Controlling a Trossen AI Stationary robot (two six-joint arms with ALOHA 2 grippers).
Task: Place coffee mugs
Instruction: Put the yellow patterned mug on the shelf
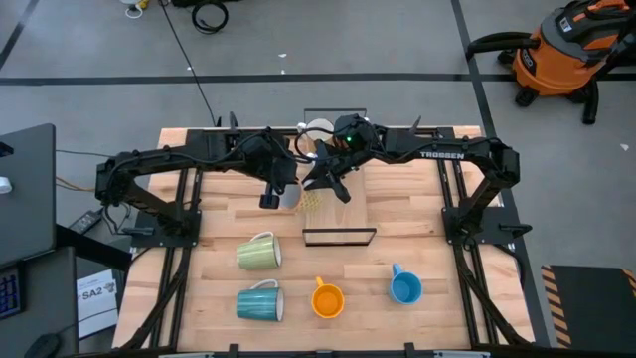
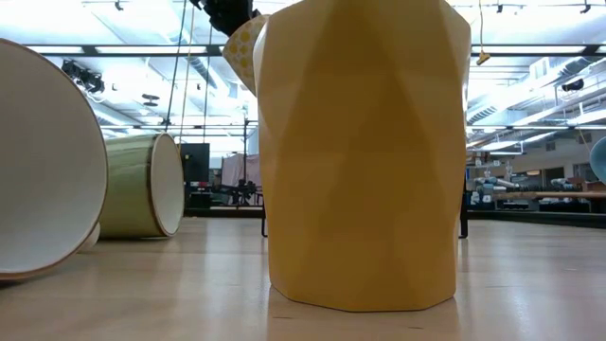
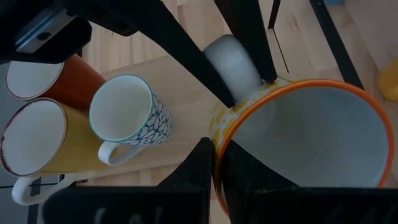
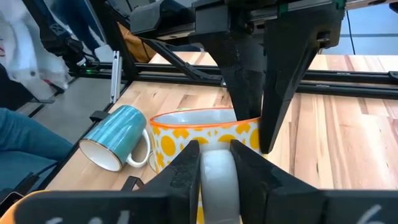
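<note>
Table [image 1: 417,214]: light wood planks; both arms met over its far middle.
Left gripper [image 3: 217,163]: jaws pinched the rim of the yellow-dotted mug [image 3: 298,143], one finger inside, one outside.
Right gripper [image 4: 214,163]: jaws sat either side of that mug's white handle [image 4: 217,177], close against it; whether they gripped it could not be told.
Yellow-dotted mug: orange rim, white inside, between the two grippers, raised off the table in the low view.
Other mugs: green [image 1: 259,251], teal [image 1: 260,302], orange [image 1: 327,299] and blue [image 1: 405,287] lay nearer the front edge, well clear of both sets of jaws.
</note>
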